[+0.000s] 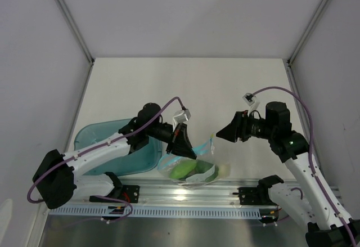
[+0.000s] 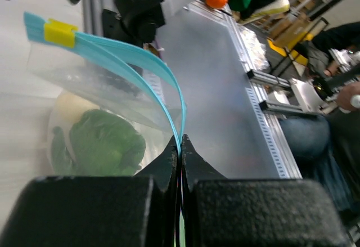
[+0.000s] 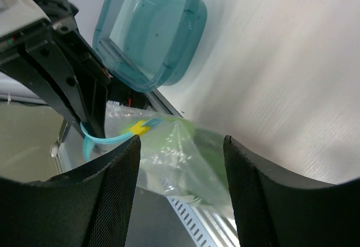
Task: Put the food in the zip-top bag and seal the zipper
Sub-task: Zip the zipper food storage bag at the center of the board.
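The clear zip-top bag (image 1: 203, 156) hangs over the table's front edge, between the two arms. Green food (image 1: 183, 171) shows inside it, seen in the left wrist view as a leafy green piece (image 2: 104, 143) beside a pale one (image 2: 72, 107). My left gripper (image 1: 185, 144) is shut on the light-blue zipper (image 2: 90, 40), pinching the strip at the fingertips (image 2: 180, 140). A yellow slider (image 2: 59, 32) sits at the strip's far end. My right gripper (image 1: 224, 132) is open, to the right of the bag and apart from it; between its fingers I see the bag (image 3: 180, 154) and slider (image 3: 139, 127).
The teal tray (image 1: 107, 140) lies at the left under the left arm, and shows as (image 3: 149, 27) in the right wrist view. The metal rail (image 1: 185, 193) with both arm bases runs along the near edge. White walls enclose the table.
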`<state>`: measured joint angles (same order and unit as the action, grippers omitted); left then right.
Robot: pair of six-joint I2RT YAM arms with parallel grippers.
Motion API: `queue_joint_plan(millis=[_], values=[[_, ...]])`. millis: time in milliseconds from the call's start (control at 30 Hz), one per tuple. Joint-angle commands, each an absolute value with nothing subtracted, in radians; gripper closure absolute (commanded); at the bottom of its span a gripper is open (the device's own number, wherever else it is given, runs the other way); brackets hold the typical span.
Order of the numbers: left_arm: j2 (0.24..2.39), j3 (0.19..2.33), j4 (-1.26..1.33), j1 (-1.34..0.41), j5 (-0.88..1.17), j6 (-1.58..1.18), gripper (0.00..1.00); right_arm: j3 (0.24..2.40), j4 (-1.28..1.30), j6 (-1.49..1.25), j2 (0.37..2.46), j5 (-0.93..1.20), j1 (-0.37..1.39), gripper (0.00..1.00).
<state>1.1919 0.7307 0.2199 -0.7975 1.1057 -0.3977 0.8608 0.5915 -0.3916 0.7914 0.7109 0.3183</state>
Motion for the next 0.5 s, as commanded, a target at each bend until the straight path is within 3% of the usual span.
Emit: queue_joint_plan(millis=[0, 267, 400, 467], values=[[1.193, 0.707, 0.428, -0.778, 1.276, -0.465, 0.99, 0.770, 0.392, -0.397, 0.744, 0.808, 0.318, 0.37], [1.264, 0.594, 0.973, -0.726, 1.413, -0.850, 0.99, 0.624, 0.184, -0.439, 0.703, 0.899, 0.399, 0.37], [1.402, 0.574, 1.612, -0.709, 1.436, -1.228, 0.99, 0.606, 0.103, -0.426, 0.701, 0.925, 0.462, 0.37], [1.471, 0.603, 1.615, -0.710, 1.442, -1.301, 0.99, 0.594, 0.040, -0.451, 0.700, 0.953, 0.482, 0.37]])
